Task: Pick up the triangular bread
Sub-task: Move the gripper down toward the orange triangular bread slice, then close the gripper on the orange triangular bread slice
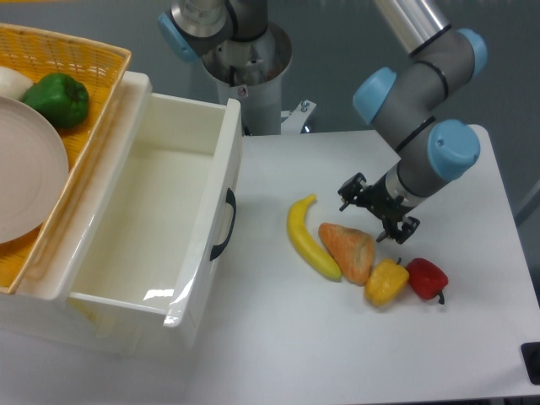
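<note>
The triangular bread (350,250) lies on the white table, an orange-tan wedge between the yellow banana (305,237) and a yellow bell pepper (386,282). My gripper (376,213) hovers just up and right of the bread, its dark fingers spread open with nothing between them. The arm's grey and blue wrist sits above and behind it.
A red bell pepper (427,278) rests right of the yellow one. An open white drawer (160,219) fills the left side. A wicker basket (76,63) at the far left holds a green pepper (56,99) and a pale plate (25,177). The robot base (245,59) stands behind.
</note>
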`<state>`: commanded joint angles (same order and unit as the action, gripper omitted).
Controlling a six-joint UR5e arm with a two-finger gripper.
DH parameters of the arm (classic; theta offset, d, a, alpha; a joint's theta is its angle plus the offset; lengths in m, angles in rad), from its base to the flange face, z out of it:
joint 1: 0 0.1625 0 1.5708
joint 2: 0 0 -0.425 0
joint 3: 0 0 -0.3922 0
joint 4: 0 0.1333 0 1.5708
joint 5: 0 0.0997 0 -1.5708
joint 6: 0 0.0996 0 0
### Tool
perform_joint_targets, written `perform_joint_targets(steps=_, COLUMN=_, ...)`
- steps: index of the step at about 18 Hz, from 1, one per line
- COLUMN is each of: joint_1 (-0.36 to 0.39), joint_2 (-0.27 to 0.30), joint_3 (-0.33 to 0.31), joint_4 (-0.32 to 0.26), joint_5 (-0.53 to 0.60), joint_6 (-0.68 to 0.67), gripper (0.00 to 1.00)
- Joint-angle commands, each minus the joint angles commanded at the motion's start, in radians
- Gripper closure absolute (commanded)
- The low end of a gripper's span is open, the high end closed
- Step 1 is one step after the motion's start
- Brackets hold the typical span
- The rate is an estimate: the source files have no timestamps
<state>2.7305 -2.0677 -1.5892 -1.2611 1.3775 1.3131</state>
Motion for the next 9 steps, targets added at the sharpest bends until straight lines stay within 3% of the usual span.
perform_joint_targets(steps=9, joint_1=-0.014, joint_2=-0.018, joint_3=0.000, joint_4=0.017, joint_5=0.015, joint_6=0.000, gripper=0.00)
